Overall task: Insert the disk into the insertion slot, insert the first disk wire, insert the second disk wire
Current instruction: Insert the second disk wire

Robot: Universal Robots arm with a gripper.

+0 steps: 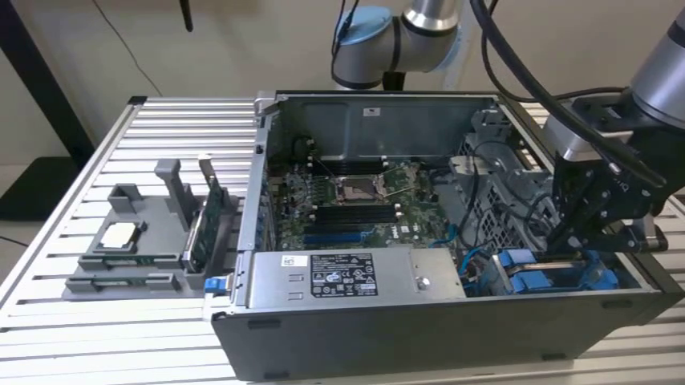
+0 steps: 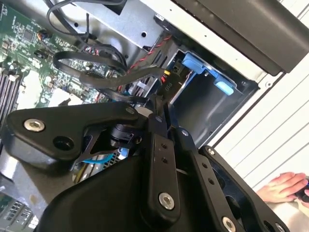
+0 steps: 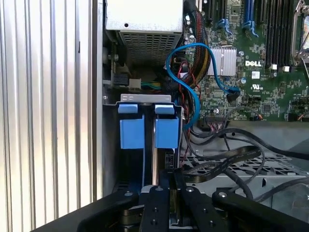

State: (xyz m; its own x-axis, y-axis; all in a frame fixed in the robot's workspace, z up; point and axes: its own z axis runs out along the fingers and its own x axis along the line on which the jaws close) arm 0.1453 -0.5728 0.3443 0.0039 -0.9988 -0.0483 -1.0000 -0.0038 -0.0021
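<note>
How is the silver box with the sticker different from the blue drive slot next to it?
The silver box is shiny grey metal with a white sticker; the drive slot has bright blue plastic parts. The box lies long along the case's front edge; the slot sits in the corner under the gripper. Both sit inside the open computer case.

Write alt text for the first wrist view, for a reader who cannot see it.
The claw hangs over the insertion slot, a grey metal bay with bright blue rails at the edge of an open computer case. Beyond the bay lie a green motherboard, a looping blue cable and a bundle of black cables. A ribbed metal table runs alongside the case.
</note>
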